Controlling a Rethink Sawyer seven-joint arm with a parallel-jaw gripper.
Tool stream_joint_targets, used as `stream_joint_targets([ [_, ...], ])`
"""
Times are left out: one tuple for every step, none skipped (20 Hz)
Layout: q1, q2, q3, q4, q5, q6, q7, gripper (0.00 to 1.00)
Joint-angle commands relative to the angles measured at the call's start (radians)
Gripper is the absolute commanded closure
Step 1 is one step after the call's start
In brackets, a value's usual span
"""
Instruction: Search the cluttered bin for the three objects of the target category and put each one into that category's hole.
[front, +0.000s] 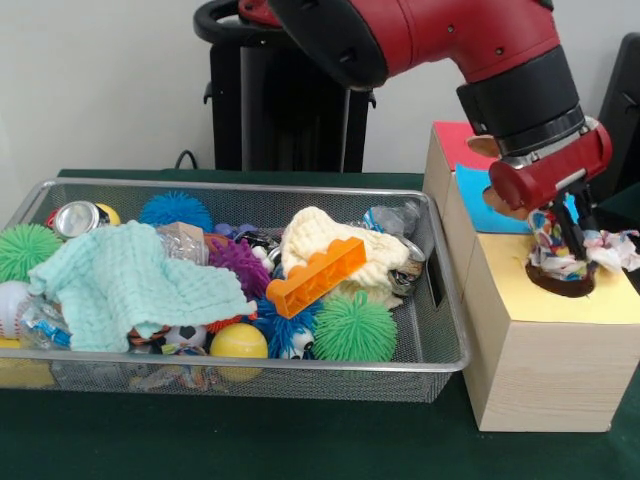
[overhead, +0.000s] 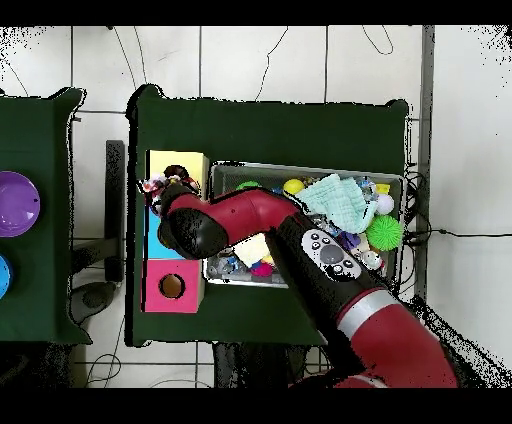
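The gripper (front: 568, 240) holds a colourful rag toy (front: 560, 250) over the dark hole (front: 562, 282) in the yellow top of the wooden box (front: 540, 360), beside the wire bin (front: 440, 300).

From my seat I cannot make out whether the hand (front: 568, 240) is open or closed: its tips are buried in a crumpled patterned cloth (front: 560, 245) over the dark hole (front: 562, 284) in the yellow top of the wooden box (front: 540, 350), and that cloth covers most of the hole. In the overhead view the arm (overhead: 260, 215) hides the blue middle section of the box and the near part of the mesh bin (overhead: 395, 180). A mint cloth (front: 130, 285) and a cream cloth (front: 330, 245) cover what lies beneath them. The box's right side runs off the front view's edge.
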Motion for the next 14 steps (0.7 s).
stream_joint_targets([
  [0.113,-0.067,-0.312,-0.124,-0.036,-0.082,0.192,1.0],
  [0.124,-0.068,-0.332,-0.13,-0.031,-0.088,0.189,1.0],
  [0.133,-0.065,-0.35,-0.138,-0.024,-0.095,0.182,1.0],
  [0.144,-0.066,-0.369,-0.142,-0.02,-0.105,0.182,1.0],
  [0.147,-0.065,-0.375,-0.146,-0.014,-0.103,0.175,1.0],
  [0.151,-0.065,-0.381,-0.149,-0.009,-0.101,0.168,1.0],
  [0.162,-0.063,-0.39,-0.157,-0.001,-0.086,0.164,1.0],
  [0.171,-0.06,-0.401,-0.162,0.006,-0.061,0.16,1.0],
  [0.181,-0.058,-0.412,-0.168,0.014,-0.037,0.156,1.0],
  [0.191,-0.055,-0.427,-0.176,0.022,-0.009,0.156,1.0],
  [0.212,-0.047,-0.45,-0.189,0.029,0.019,0.16,1.0],
  [0.222,-0.042,-0.462,-0.197,0.035,0.051,0.157,1.0],
  [0.235,-0.033,-0.477,-0.207,0.044,0.075,0.154,1.0],
  [0.237,-0.027,-0.478,-0.209,0.053,0.103,0.144,1.0],
])
